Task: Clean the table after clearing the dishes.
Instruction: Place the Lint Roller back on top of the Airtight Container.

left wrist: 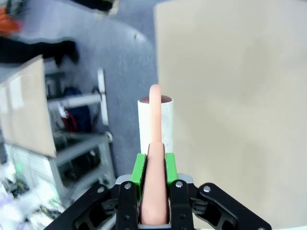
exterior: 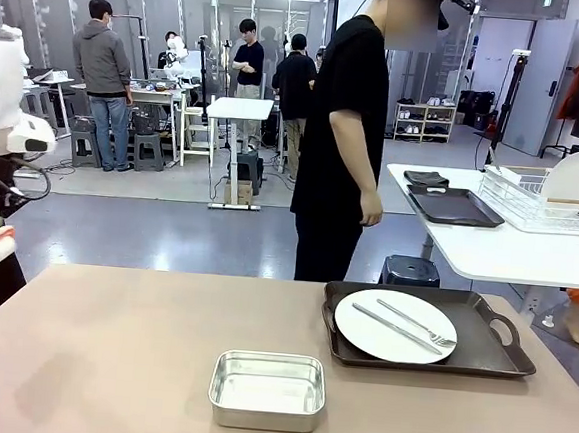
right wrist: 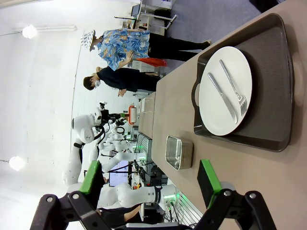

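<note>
Plate on the tray, roller's ready
Left pincer (left wrist: 154,166) clamps a roller (left wrist: 154,115) just off the surface's (exterior: 107,363) left edge; right pincer (right wrist: 149,178) gapes empty. One plate (exterior: 380,342) sits on its tray (exterior: 489,358) far right, so that can stay there during the rolling.

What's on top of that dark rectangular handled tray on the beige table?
A round white plate, with a metal knife and fork lying on it. The part of the dark tray beneath the plate is covered.
</note>
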Motion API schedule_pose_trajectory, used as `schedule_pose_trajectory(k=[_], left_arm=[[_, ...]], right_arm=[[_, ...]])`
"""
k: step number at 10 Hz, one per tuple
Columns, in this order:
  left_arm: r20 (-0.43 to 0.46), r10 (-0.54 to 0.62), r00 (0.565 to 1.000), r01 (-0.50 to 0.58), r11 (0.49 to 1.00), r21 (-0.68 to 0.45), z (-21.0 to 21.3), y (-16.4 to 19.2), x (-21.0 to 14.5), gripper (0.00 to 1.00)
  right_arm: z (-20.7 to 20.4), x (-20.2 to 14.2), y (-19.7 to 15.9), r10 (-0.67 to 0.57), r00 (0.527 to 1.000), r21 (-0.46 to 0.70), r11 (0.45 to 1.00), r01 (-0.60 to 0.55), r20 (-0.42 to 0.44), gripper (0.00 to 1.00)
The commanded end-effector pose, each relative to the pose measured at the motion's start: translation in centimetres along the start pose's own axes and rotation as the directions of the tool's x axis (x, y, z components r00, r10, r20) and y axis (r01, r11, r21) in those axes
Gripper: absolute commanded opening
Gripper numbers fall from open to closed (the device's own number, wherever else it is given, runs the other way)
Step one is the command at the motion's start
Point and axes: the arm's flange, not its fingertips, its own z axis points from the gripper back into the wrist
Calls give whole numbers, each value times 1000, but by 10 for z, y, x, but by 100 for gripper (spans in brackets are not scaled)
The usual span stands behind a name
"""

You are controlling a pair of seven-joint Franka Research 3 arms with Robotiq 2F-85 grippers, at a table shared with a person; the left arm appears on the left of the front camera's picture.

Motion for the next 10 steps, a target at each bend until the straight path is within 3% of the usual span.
schedule_pose_trajectory(k=[1, 3, 5, 6, 8, 9, 10], left_arm=[[142, -334, 932, 337, 941, 7, 40, -23, -14, 21], [286, -522, 804, 545, 839, 0, 83, -56, -30, 21], [357, -635, 685, 685, 729, -18, 110, -86, -43, 21], [388, -700, 600, 760, 650, 0, 119, -107, -52, 21], [462, -769, 442, 863, 504, 14, 139, -144, -70, 21], [468, -791, 393, 893, 450, 12, 149, -166, -82, 21], [534, -780, 326, 918, 396, 18, 158, -183, -92, 21]], right_arm=[[0, -1, 4, 7, 1000, 1, 1000, -7, 1, 100], [0, -1, 4, 7, 1000, 1, 1000, -7, 1, 100], [0, -1, 4, 7, 1000, 1, 1000, -7, 1, 100], [0, -1, 4, 7, 1000, 1, 1000, -7, 1, 100], [0, -1, 4, 7, 1000, 1, 1000, -7, 1, 100], [0, -1, 4, 7, 1000, 1, 1000, -7, 1, 100], [0, -1, 4, 7, 1000, 1, 1000, -7, 1, 100]])
